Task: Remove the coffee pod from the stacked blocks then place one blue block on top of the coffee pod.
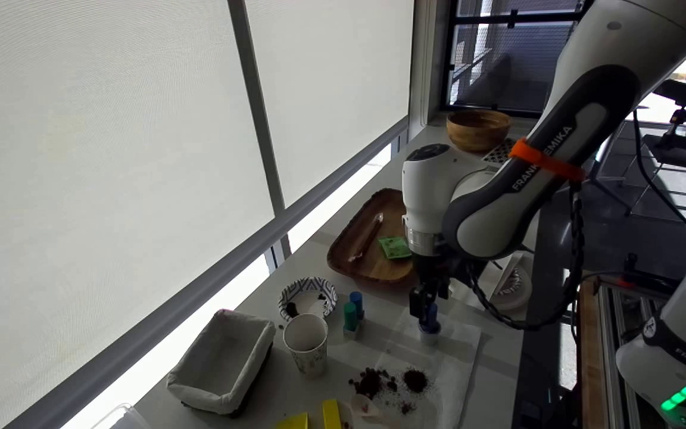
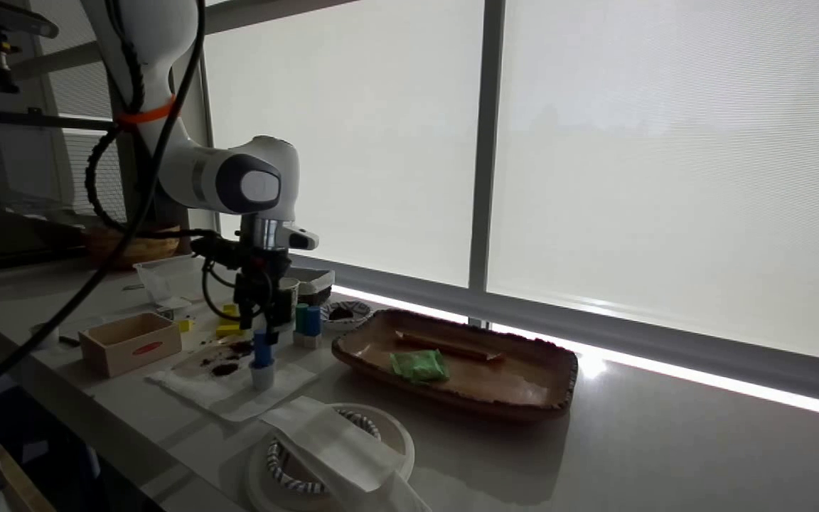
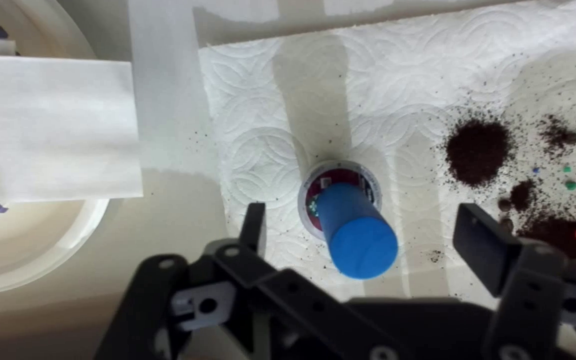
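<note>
A small white coffee pod with a dark red lid (image 3: 334, 177) stands on the paper towel; it also shows in both exterior views (image 1: 429, 335) (image 2: 262, 377). A blue block (image 3: 363, 246), here a cylinder, stands upright on the pod's lid; it also shows in both exterior views (image 1: 432, 317) (image 2: 261, 351). My gripper (image 3: 368, 235) is open, with one finger on each side of the blue block and gaps between. In both exterior views it points down over the block. A green block (image 1: 350, 316) and another blue block (image 1: 356, 301) stand on small pale blocks nearby.
The paper towel (image 3: 248, 100) bears dark coffee grounds (image 3: 478, 152). A wooden tray (image 2: 523, 387) with a green packet, a plate with a napkin (image 2: 342, 448), a paper cup (image 1: 310, 351), a patterned paper bowl (image 1: 307, 304), a lined basket (image 1: 218, 363) and a wooden box (image 2: 107, 355) stand around.
</note>
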You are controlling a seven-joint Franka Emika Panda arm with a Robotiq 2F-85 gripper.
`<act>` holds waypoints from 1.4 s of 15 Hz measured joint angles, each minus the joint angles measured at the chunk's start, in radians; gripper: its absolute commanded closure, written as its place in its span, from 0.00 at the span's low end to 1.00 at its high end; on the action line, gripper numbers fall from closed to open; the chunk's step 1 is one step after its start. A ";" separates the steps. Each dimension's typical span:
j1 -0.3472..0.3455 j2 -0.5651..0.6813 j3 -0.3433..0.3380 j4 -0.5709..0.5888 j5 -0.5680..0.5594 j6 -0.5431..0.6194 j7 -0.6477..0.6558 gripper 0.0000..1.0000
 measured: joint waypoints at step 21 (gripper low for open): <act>0.007 -0.107 0.019 0.228 -0.012 -0.211 -0.084 0.00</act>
